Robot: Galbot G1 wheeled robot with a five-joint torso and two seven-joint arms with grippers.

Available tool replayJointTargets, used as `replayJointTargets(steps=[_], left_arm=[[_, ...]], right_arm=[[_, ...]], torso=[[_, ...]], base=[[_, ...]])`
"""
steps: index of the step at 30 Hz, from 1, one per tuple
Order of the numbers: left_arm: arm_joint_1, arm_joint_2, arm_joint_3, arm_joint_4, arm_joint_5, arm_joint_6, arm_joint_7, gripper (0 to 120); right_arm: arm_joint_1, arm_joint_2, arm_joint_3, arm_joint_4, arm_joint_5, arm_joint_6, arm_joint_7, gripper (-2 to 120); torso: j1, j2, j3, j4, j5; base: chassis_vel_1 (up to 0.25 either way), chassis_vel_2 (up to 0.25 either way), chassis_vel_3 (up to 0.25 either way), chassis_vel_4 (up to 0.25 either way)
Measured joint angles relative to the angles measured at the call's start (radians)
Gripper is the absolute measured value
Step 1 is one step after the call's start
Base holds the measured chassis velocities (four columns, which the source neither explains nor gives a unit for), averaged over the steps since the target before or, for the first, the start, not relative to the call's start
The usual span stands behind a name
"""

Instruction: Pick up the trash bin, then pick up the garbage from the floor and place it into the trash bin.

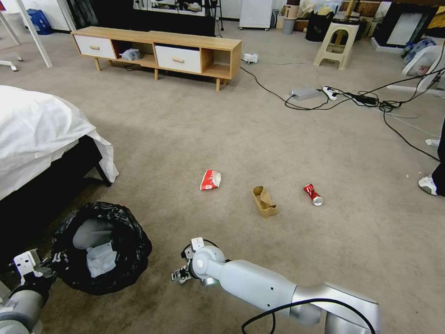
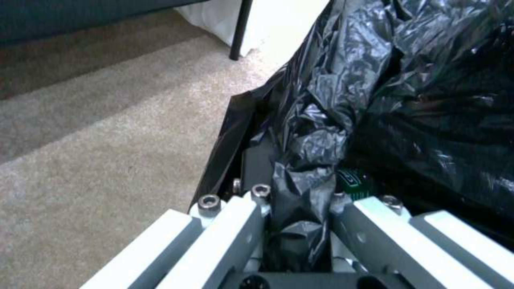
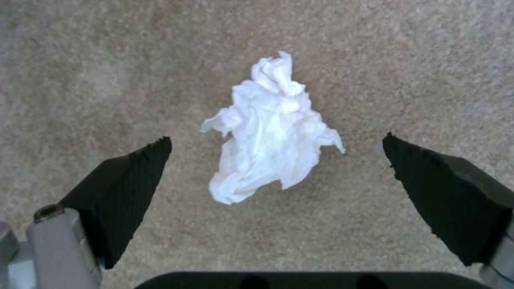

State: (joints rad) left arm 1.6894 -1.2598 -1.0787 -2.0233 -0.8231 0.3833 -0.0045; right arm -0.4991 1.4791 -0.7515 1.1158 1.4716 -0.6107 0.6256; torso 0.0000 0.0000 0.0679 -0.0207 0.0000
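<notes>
The trash bin, lined with a crinkled black bag, is at the lower left, with white tissue lying inside it. My left gripper is shut on its bagged rim; the left wrist view also has a green-labelled bottle inside the bin. My right gripper points down at the carpet, open, with a crumpled white tissue lying between its black fingers and apart from them. Farther out lie a red-white wrapper, a brown paper box and a crushed red can.
A bed with a white sheet borders the left side. A low wooden cabinet stands at the back, a stool and tangled cables at the back right. A person's shoe is at the right edge.
</notes>
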Motion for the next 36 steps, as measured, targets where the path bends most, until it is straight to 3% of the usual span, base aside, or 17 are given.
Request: replayJointTargets(steps=[11, 36], left_arm=[[-0.011, 0.009, 0.003, 0.013, 0.000, -0.002, 0.002, 1], [-0.020, 0.031, 0.000, 0.053, -0.010, -0.009, 0.011, 1]], right_arm=[[0.002, 0.010, 0.008, -0.048, -0.023, 0.000, -0.027, 100], [0.004, 0.112, 0.018, -0.179, -0.087, 0.001, -0.087, 100]], torso=[[0.000, 0.000, 0.000, 0.0000, 0.0000], [0.000, 0.000, 0.000, -0.0001, -0.0001]], base=[[0.000, 0.000, 0.000, 0.000], [0.000, 0.000, 0.000, 0.000]])
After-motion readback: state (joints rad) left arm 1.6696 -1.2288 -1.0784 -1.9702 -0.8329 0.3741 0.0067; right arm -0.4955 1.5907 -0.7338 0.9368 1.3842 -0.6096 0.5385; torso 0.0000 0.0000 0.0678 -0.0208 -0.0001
